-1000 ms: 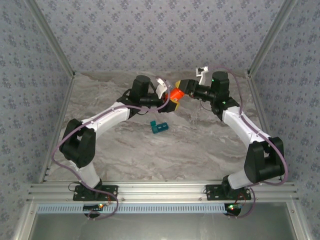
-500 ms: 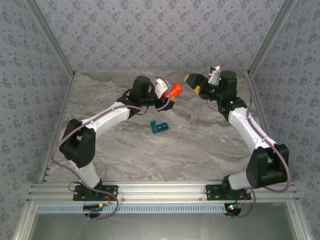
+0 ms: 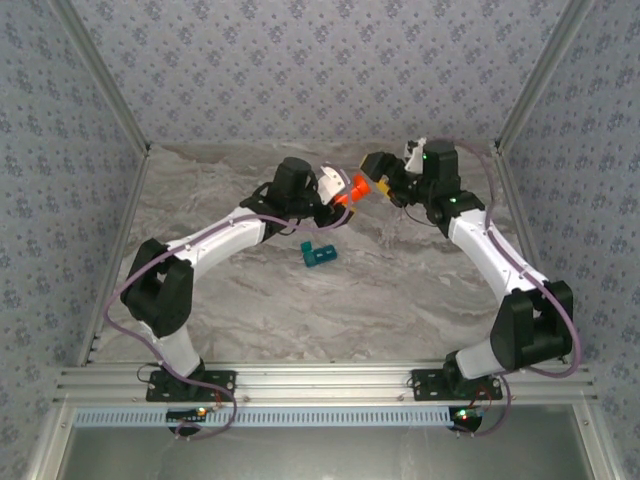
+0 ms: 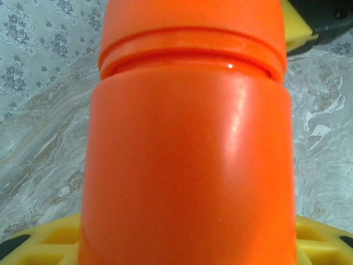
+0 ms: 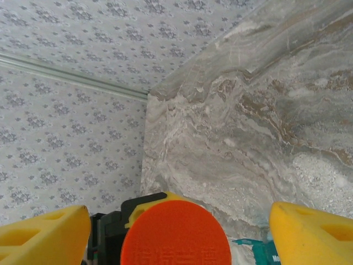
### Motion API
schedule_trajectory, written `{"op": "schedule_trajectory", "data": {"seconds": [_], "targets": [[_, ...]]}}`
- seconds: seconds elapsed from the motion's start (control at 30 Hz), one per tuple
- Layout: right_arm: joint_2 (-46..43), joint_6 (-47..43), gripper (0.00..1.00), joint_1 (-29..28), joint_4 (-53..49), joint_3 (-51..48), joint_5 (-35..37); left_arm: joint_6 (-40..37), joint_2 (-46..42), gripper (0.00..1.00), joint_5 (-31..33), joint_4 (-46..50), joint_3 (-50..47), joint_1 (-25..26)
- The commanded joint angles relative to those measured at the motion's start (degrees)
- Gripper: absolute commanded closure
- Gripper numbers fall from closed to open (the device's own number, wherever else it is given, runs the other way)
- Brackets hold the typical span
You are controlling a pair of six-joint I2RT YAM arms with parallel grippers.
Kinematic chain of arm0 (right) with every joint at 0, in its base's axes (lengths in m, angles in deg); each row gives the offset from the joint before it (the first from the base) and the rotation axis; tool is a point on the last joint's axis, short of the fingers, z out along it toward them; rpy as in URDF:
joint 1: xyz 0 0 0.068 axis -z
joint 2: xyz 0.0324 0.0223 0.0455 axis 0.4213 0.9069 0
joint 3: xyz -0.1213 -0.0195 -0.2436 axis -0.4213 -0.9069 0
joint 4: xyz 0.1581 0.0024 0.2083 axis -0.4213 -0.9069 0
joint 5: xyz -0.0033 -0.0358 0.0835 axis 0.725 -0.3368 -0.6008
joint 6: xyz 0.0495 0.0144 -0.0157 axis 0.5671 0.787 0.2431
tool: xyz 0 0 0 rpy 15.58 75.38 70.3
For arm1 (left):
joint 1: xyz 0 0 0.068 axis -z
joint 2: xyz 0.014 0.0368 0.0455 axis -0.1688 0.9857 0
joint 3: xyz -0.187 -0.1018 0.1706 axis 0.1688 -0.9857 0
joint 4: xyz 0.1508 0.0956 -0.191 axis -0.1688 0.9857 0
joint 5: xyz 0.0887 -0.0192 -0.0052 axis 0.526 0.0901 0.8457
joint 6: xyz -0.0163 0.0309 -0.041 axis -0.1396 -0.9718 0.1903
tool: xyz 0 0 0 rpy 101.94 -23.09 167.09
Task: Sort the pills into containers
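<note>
My left gripper [image 3: 343,197] is shut on an orange cylindrical bottle [image 3: 355,185], held above the table with its round cap [image 5: 176,236] on and pointing at my right gripper [image 3: 377,172]. In the left wrist view the bottle [image 4: 187,165] spans my yellow fingers [image 4: 44,243]. My right gripper [image 5: 176,232] is open, its yellow fingers [image 5: 311,234] standing either side of the cap with a gap on both sides. The teal-blue container [image 3: 319,253] lies on the table below the bottle, and its corner [image 5: 251,251] also peeks out beside the cap. The pills are out of view.
The marble tabletop [image 3: 400,290] is walled by patterned panels at the left, back and right [image 3: 590,120]. An aluminium rail [image 3: 320,382] with both arm bases runs along the near edge.
My right gripper let go of the cap and opened, drew back to the right, then came back up to the cap. The left gripper shifted the bottle slightly.
</note>
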Motion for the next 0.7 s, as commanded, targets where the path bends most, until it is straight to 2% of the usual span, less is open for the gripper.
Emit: {"op": "schedule_trajectory", "data": {"seconds": [0.0,0.27,0.43,0.67], "targets": [[1.3,0.9,0.14,-0.8,-0.4,2.4,0.1,-1.1,0.1,1.00,0.2,-0.4,2.3,0.5],[2.1,1.6,0.18,-2.2,0.7,2.3,-0.4,-0.9,0.4,1.00,0.2,-0.4,2.8,0.7],[2.2,2.2,0.30,-2.4,1.4,2.1,-1.3,-0.7,0.6,1.00,0.2,-0.4,3.1,0.7],[2.0,1.8,0.56,-2.1,1.5,1.7,-2.7,0.2,1.0,1.00,-0.5,-0.9,3.3,0.7]]}}
